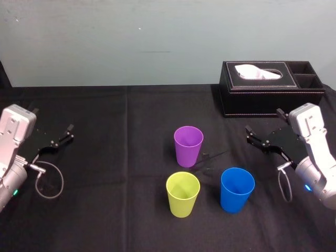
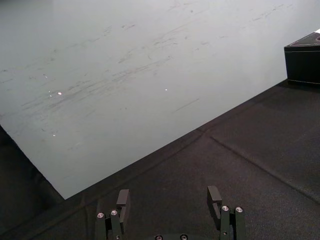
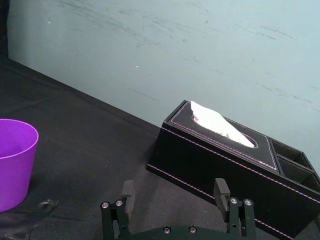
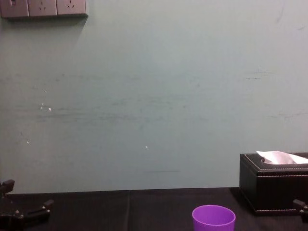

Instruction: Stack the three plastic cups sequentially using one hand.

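Three plastic cups stand upright and apart on the black tablecloth. The purple cup (image 1: 188,146) (image 3: 15,165) (image 4: 213,217) is the farthest back. In front of it is the yellow-green cup (image 1: 182,194), and the blue cup (image 1: 237,189) stands to the right of that one. My right gripper (image 1: 264,122) (image 3: 174,192) hovers open and empty to the right of the cups, level with the purple one and in front of the tissue box. At the table's left side, far from the cups, my left gripper (image 1: 52,122) (image 2: 168,200) is open and empty.
A black tissue box (image 1: 270,86) (image 3: 225,165) (image 4: 272,185) with side compartments stands at the back right, just behind the right gripper. A pale wall closes off the table's far edge. A small clear scrap (image 1: 207,156) lies beside the purple cup.
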`<move>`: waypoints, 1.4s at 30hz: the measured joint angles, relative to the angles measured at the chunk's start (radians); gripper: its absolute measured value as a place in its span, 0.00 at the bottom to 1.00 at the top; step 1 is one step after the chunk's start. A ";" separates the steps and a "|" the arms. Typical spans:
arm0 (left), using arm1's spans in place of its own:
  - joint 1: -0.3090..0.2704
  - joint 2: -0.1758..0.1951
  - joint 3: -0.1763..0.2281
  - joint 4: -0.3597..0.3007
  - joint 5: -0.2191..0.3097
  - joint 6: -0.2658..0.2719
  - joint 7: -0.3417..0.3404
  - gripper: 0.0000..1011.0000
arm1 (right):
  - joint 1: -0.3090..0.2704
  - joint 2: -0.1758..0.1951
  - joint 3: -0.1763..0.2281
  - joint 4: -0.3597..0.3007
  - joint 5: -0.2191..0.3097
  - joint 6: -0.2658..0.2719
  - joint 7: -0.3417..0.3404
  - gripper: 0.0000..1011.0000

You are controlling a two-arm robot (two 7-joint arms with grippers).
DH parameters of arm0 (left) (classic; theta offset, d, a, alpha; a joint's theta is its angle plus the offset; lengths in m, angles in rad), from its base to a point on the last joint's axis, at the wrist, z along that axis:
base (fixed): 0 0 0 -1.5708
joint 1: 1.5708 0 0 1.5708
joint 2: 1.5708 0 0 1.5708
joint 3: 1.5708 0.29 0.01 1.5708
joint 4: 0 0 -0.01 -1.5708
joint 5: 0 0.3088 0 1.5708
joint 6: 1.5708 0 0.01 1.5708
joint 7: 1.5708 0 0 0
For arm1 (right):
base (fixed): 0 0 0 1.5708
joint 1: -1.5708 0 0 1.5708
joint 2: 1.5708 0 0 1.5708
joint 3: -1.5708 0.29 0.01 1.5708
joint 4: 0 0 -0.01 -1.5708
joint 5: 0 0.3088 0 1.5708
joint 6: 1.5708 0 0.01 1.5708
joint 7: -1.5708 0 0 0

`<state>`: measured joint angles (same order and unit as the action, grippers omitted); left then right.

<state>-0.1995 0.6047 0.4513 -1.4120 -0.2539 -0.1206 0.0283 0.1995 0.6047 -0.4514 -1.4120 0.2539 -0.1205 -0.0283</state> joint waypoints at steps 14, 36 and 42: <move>0.000 0.000 0.000 0.000 0.000 0.000 0.000 1.00 | 0.000 0.000 0.000 0.000 0.000 0.000 0.000 0.99; 0.000 0.000 0.000 0.000 0.000 0.000 0.000 1.00 | 0.000 0.000 0.000 0.000 0.000 0.000 0.000 0.99; 0.000 0.000 0.000 0.000 0.000 0.000 0.000 1.00 | 0.000 0.000 0.000 0.000 0.000 0.000 0.000 0.99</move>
<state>-0.1995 0.6047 0.4514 -1.4120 -0.2539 -0.1205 0.0283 0.1995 0.6047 -0.4514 -1.4120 0.2539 -0.1206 -0.0282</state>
